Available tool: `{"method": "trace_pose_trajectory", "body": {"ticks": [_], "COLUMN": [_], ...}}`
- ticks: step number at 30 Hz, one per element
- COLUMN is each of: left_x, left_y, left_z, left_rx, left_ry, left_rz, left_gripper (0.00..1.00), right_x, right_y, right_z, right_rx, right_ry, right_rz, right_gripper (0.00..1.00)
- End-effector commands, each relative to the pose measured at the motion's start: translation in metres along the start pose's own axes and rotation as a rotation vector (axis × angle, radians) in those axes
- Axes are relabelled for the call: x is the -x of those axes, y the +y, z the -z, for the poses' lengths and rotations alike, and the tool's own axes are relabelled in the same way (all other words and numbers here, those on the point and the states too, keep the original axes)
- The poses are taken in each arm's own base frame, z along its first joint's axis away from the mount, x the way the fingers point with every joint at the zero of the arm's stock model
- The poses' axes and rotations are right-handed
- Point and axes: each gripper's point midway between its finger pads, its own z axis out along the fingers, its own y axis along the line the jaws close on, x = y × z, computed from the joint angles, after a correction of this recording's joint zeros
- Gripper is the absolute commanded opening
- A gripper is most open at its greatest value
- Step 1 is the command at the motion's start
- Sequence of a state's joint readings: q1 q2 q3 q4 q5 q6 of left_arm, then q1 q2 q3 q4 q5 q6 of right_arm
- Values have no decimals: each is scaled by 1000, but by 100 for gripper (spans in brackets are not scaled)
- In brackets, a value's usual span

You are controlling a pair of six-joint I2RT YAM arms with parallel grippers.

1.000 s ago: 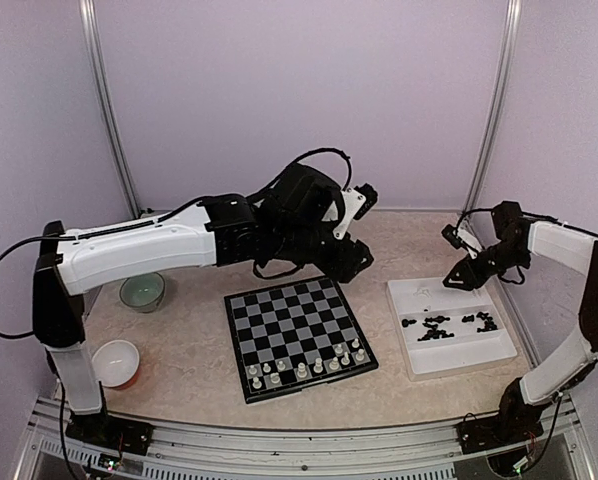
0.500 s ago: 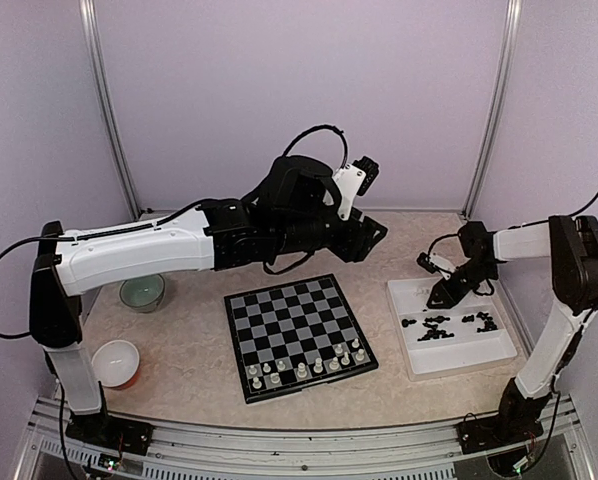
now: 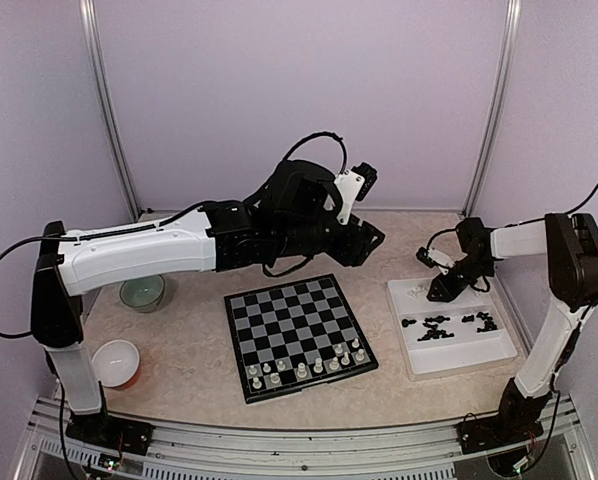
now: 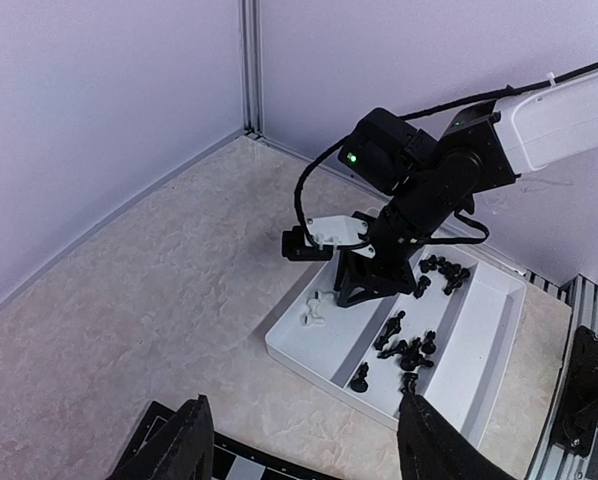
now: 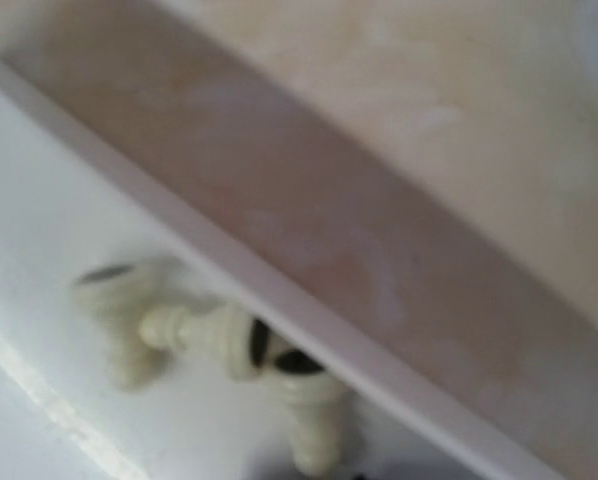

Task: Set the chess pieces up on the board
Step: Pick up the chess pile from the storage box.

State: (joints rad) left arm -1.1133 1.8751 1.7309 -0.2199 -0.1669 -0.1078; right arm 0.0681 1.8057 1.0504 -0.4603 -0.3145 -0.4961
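1. My left fingers (image 4: 184, 448) are black and blocky. They stand apart with nothing between them, high above the table (image 3: 179, 385), which is beige with cloudy marks like marble.
2. My right fingers (image 4: 363, 288) are low over the far end of the white tray (image 3: 459, 362). I cannot tell if they are apart or together.
3. A few smooth, round cream chess pieces (image 5: 214, 330) lie tipped over there, by the tray's wall.
4. Little black chess pieces (image 3: 437, 326) lie jumbled in the tray.
5. The board (image 3: 279, 318) is flat and square with black and grey checks. It lies on the table, and more cream pieces (image 3: 303, 369) stand along its near edge.
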Motion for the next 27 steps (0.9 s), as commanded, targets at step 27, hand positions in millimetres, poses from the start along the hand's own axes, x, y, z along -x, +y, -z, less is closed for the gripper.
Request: {"method": "trace_pose_trajectory", "body": {"ticks": [27], "left_x": [-13], "left_y": [-17], "left_z": [-14], "left_rx": [-73], "left_ry": [19], "left_rz": [36], "left_gripper": [62], "right_x": [29], "right_y": [48], "right_z": [54], "right_rx": [135], "right_ry": [-120], "right_rz": [95], "right_gripper": [8]}}
